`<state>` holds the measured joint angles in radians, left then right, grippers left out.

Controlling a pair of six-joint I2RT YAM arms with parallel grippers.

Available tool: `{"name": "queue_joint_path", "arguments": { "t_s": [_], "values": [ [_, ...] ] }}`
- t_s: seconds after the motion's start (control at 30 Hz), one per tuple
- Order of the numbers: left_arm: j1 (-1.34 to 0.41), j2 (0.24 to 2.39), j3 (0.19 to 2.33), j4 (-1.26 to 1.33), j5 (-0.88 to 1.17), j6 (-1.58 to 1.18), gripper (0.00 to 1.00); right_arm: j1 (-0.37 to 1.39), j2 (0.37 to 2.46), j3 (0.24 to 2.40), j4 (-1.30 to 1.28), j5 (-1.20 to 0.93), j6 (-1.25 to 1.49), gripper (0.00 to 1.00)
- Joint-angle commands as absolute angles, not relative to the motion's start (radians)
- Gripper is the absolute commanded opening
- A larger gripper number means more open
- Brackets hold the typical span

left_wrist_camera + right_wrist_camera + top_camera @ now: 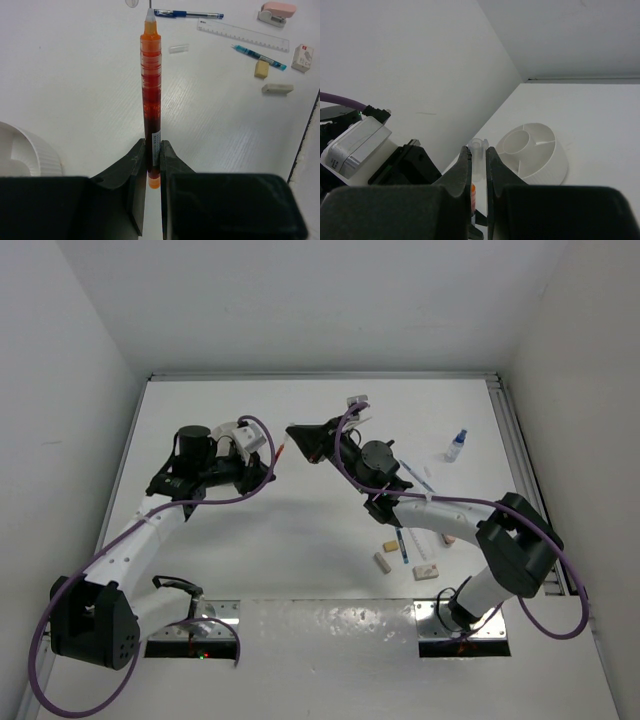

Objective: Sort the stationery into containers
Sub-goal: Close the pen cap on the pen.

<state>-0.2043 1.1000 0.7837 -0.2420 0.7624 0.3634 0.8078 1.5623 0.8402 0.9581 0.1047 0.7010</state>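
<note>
Pen (150, 95), red-orange, was held off the table by the L gripper (153, 146). The jaws were clenched on the rear end of its barrel, and the bare needle tip pointed away from the wrist. In the top view it was seen near the white tub (551, 169), not yet over or in it. The R gripper (478, 151) was clamped on what looked like a clear pen cap (479, 145), raised close to the pen's tip. Whether cap and tip touched could not be told.

The tub was divided into compartments round a central well. No item was seen in the parts of its interior on view, so the sorting was judged to be at its very start, w/ nothing delivered yet.

Lying on the table, well apart from the tub, were:
- blue pen (187, 14)
- clear ruler (242, 35)
- teal pen (258, 56)
- tan eraser (262, 69)
- white eraser (277, 89)
- boxed eraser (302, 57)
- pink-and-white item (277, 11), type not made out
- loose clear cap (178, 48)
- small blue-capped bottle (456, 445), further off

All of these were judged yet to be moved, i.e. approx. the whole job remained.

The step in hand was judged to be recapping of the pen before drop-off, though this could not be confirmed.
</note>
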Motion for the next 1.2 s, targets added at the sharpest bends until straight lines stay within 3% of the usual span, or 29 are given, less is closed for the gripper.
{"name": "queue_joint_path", "arguments": {
  "t_s": [0.0,1.17],
  "values": [
    [-0.216,1.094,0.818,-0.201,0.782,0.344,0.00,0.821,1.523,0.873,1.016,0.109,0.680,0.00],
    [-0.219,1.085,0.818,-0.213,0.781,0.333,0.00,0.833,1.523,0.842,0.991,0.123,0.646,0.00]
  ]
}}
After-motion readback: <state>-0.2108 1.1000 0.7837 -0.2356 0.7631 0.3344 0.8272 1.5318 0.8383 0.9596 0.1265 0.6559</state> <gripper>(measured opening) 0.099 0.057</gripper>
